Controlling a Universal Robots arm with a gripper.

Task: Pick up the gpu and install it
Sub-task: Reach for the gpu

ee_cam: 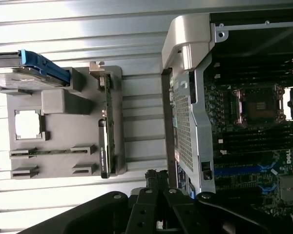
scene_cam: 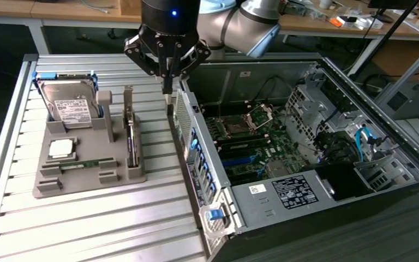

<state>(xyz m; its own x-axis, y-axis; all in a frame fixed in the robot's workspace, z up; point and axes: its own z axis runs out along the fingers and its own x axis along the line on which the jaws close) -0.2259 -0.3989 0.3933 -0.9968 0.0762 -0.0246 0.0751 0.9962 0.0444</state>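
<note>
Gripper [scene_cam: 167, 90] is hanging above the slatted table [scene_cam: 85, 229], just off the gray tray's [scene_cam: 78, 183] case-side edge. It is sitting over the gap between the tray and the open computer case [scene_cam: 282, 202]. Fingers are pressed together, narrow gap, gripping nothing and touching nothing.

The gpu [scene_cam: 131, 134] is sitting in the tray, not picked up. It is standing on its long edge in the slot along the tray's case-side edge. Its silvery bracket end is pointing toward the tray's hard-drive end. Gripper and gpu are near each other but apart.

3 other parts are sitting on the tray:
- hard drive [scene_cam: 70, 106] with a white label is leaning in a blue-edged cradle at the tray's far end
- square processor chip [scene_cam: 61, 147] is lying flat mid-tray, on the side away from the gpu
- green memory stick [scene_cam: 85, 162] is lying in a slot just past the chip, toward the tray's near end

Wrist view is showing the same layout. The gpu [ee_cam: 105, 136] is edge-on in the tray [ee_cam: 56, 136], with the case's perforated rear wall [ee_cam: 185, 117] beside the tray. The black gripper [ee_cam: 158, 187] is over the strip of table between them.

Case side is off, and the motherboard [scene_cam: 257, 147] is lying exposed inside.
</note>
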